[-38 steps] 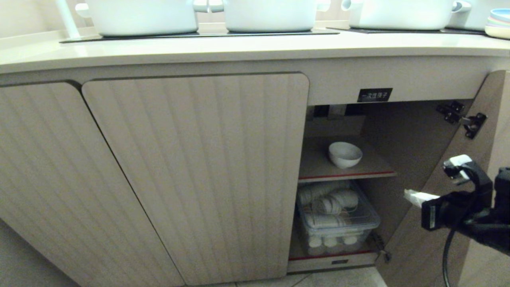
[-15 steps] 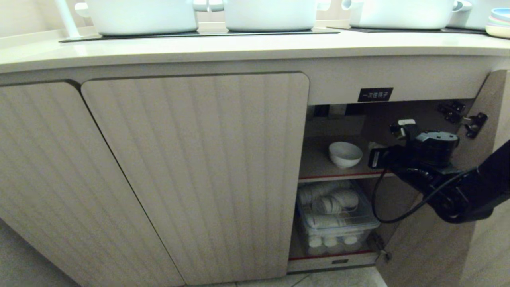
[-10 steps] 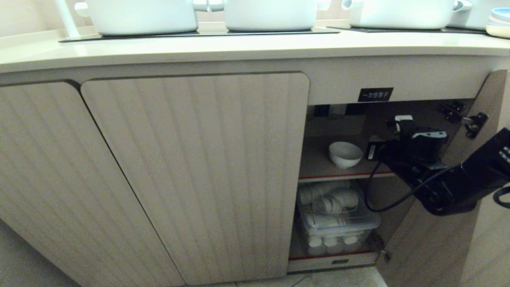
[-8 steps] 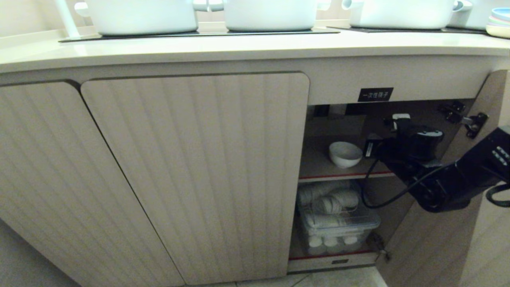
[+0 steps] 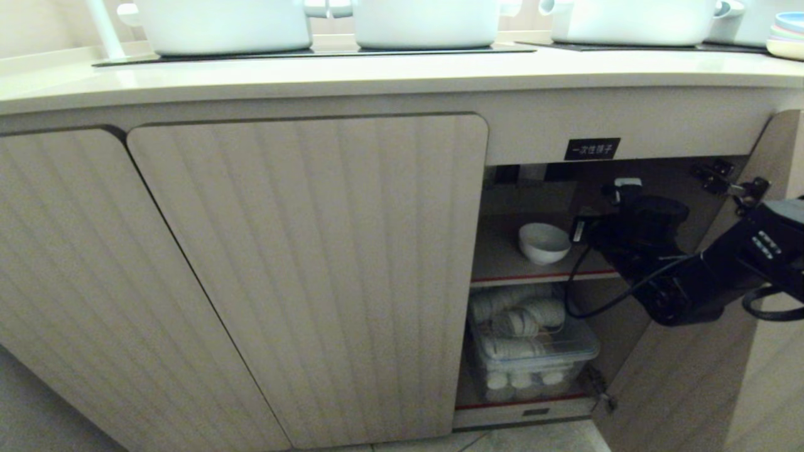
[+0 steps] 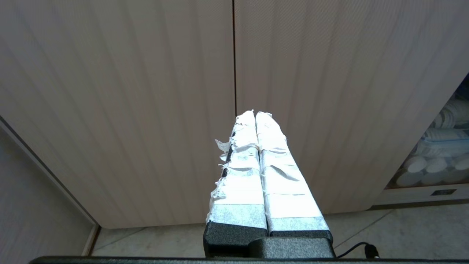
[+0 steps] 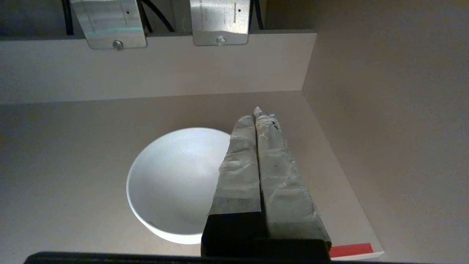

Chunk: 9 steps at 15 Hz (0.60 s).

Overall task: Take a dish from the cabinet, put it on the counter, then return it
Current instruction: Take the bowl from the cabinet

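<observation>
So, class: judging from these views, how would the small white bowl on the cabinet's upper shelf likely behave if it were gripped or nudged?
The bowl looks like glossy ceramic, so probably stiff, rather slippery and breakable if knocked. Its rounded sides suggest it might rock or slide on the smooth shelf rather than roll away.

Closed fluted beige doors (image 5: 314, 270) stand over a pale tiled floor (image 5: 534, 439), with 4 white pots (image 5: 427, 22) above
</observation>
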Available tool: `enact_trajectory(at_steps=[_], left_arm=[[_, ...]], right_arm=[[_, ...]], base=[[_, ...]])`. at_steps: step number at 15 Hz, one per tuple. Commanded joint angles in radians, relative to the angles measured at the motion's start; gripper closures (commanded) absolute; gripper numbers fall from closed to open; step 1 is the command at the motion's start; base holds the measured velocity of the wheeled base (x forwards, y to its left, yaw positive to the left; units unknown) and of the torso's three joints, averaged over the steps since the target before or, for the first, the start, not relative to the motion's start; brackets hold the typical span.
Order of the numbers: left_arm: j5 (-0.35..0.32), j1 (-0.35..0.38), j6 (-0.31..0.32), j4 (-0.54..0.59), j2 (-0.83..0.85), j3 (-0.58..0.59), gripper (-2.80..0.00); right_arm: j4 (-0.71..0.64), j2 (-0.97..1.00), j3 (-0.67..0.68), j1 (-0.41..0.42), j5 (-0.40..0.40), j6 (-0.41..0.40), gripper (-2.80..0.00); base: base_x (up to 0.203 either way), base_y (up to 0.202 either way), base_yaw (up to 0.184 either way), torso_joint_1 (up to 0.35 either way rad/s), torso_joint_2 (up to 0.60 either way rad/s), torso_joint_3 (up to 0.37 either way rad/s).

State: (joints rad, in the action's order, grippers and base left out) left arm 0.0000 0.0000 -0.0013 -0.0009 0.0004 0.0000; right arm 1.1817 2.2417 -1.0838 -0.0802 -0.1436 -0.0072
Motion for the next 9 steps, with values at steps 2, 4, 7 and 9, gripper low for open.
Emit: enact_trajectory(at_steps=[2,4,7,9], left_arm=[[0.0,0.0,0.0,-0.001,0.0,0.0,0.0],[0.001,0.001,0.0,-0.001,0.0,0.0,0.0],[0.0,0.0,0.0,-0.001,0.0,0.0,0.0],[0.002,0.0,0.0,-0.001,0.0,0.0,0.0]], right_arm=[[0.007,0.007,-0.001,0.005,-0.001,-0.005,0.0],[0.007,0.007,-0.002,0.005,0.001,0.0,0.0],[0.007,0.007,-0.002,0.008,0.001,-0.002,0.0],[0.007,0.006,-0.002,0.008,0.001,0.0,0.0]], base=[[0.0,0.0,0.0,0.0,0.0,0.0],[0.0,0.0,0.0,0.0,0.0,0.0],[0.0,0.0,0.0,0.0,0.0,0.0],[0.0,0.0,0.0,0.0,0.0,0.0]])
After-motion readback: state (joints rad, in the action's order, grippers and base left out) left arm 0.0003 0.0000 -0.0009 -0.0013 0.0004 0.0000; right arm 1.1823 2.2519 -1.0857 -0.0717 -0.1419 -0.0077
